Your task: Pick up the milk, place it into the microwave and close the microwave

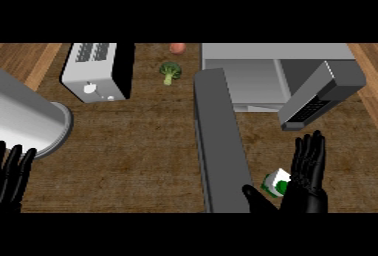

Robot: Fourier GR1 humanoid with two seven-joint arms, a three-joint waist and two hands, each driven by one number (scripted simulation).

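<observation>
A white and green milk carton [277, 182] lies low on the counter at the lower right. My right hand [306, 175] stands beside it with straight fingers pointing up and the thumb spread out below the carton; the carton sits in the gap between thumb and palm, partly hidden. The microwave [258, 75] stands at the back right, its cavity showing, with its door [317, 97] swung open at the left, toward the front. My left hand [13, 175] rests at the lower left edge, fingers up and straight.
The long grey door [218, 145] runs from the microwave's front down the counter, just left of the carton. A toaster [96, 70] stands at the back left, a broccoli [170, 71] beside it, an orange thing [177, 47] behind. A metal pot [29, 125] sits far left.
</observation>
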